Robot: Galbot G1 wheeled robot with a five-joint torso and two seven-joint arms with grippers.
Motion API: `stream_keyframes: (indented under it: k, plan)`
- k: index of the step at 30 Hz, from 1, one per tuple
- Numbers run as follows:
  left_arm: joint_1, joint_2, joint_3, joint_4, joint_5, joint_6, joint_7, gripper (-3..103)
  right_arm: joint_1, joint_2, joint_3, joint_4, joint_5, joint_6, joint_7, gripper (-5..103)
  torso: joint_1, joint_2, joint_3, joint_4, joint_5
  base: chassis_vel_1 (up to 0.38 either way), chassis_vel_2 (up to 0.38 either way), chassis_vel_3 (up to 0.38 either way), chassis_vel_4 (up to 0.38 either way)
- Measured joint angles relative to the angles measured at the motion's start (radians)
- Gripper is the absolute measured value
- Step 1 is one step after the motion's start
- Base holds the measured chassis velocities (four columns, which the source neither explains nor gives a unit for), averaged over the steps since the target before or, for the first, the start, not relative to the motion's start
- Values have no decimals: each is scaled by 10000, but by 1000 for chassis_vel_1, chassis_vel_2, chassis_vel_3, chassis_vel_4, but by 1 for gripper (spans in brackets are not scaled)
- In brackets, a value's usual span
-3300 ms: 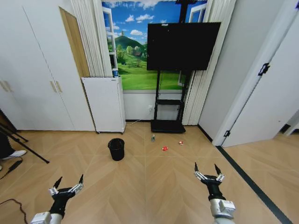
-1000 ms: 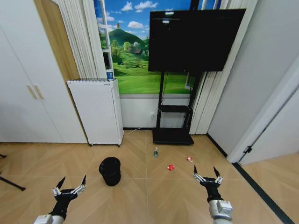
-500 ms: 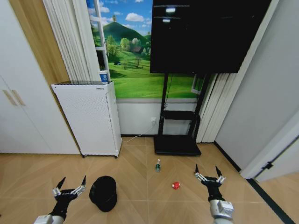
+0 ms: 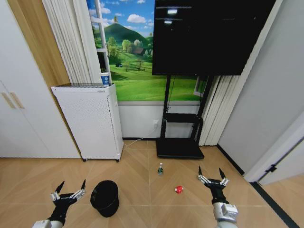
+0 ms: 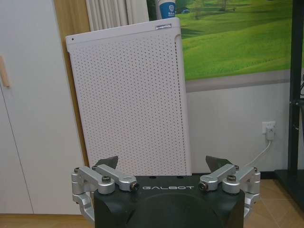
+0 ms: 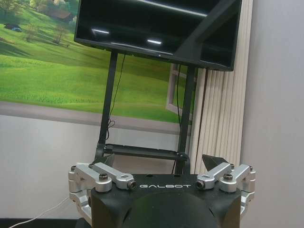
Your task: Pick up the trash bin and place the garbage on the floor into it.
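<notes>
Beside the trash bin (image 4: 105,197), just off to its left on my head view, hovers the left end effector (image 4: 69,193), its two fingers spread and gripping nothing. I use the bin as my landmark: a small round black mesh basket standing on the floor (image 4: 142,166), upright or nearly so, its long axis vertical, its mouth facing up. It sits in front of the white perforated appliance (image 4: 88,121). The left arm is plainly the nearer one; the bin lies to that end effector's right and at about the same depth.

Right of the bin and a little farther back stands a small clear bottle (image 4: 160,168) with a green label. Farther right again lies a red wad (image 4: 179,189), close beside the right end effector (image 4: 210,179), which also hangs released and empty. I judge the bin's pickup belongs to the left arm.

Any third piece of garbage I cannot find; the right end effector may hide it.
</notes>
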Motion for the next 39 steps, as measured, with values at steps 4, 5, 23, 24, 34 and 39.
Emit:
stream_keyframes:
  k: [4,5,23,24,34,39]
  plan:
    - [0,-3,10,-12,0,0,0,100,-7,30,-18,4,-5,-28,-6,100,0,0,0,1,-2,0,0,0,0]
    - [-1,-5,10,-13,0,-1,1,100,-11,42,-28,4,-8,-35,-8,100,0,0,0,1,-2,0,0,0,0]
    - [-5,-23,2,-10,20,11,41,100,13,74,-25,-141,-41,151,-148,100,4,-3,2,3,-1,-103,91,104,-108]
    - [-6,-23,2,-9,19,13,41,100,13,74,-25,-141,-40,152,-150,100,3,-4,3,4,1,-114,148,158,-118]
    - [38,-1,-130,50,-34,-16,93,100,31,71,-47,-174,-39,160,-192,100,-2,0,-1,0,-1,-39,33,34,-40]
    - [71,66,-361,213,-178,-110,138,100,46,84,-52,-172,-39,119,-228,100,-2,0,0,1,-1,0,0,0,0]
